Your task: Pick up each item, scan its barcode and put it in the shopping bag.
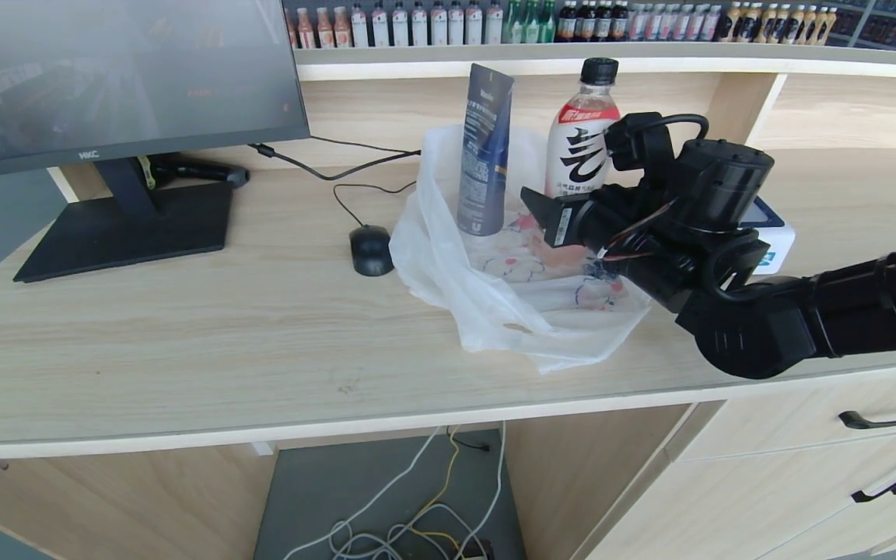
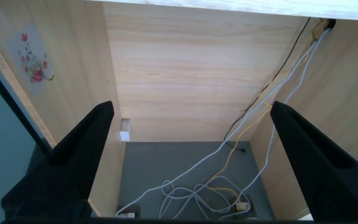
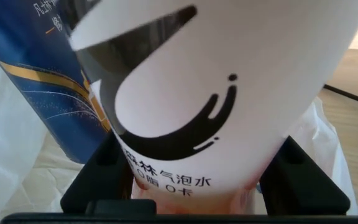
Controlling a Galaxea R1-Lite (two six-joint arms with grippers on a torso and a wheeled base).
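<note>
A clear drink bottle [image 1: 582, 132] with a black cap and a white-and-red label stands upright inside the white plastic shopping bag [image 1: 495, 311] on the wooden counter. A tall dark blue tube [image 1: 485, 152] stands next to it in the bag. My right gripper [image 1: 572, 222] is at the bottle's lower part, its fingers opening on both sides. The right wrist view has the bottle [image 3: 216, 112] between the fingers [image 3: 98, 174], with the blue tube [image 3: 48, 93] beside it. My left gripper [image 2: 191, 162] hangs open below the counter, holding nothing.
A monitor [image 1: 106, 78] on a black stand occupies the counter's left, with a black handheld device [image 1: 191, 169] behind it and a mouse [image 1: 371, 250] near the bag. A white and blue box [image 1: 775, 233] lies behind my right arm. Cables [image 2: 216, 186] trail under the counter.
</note>
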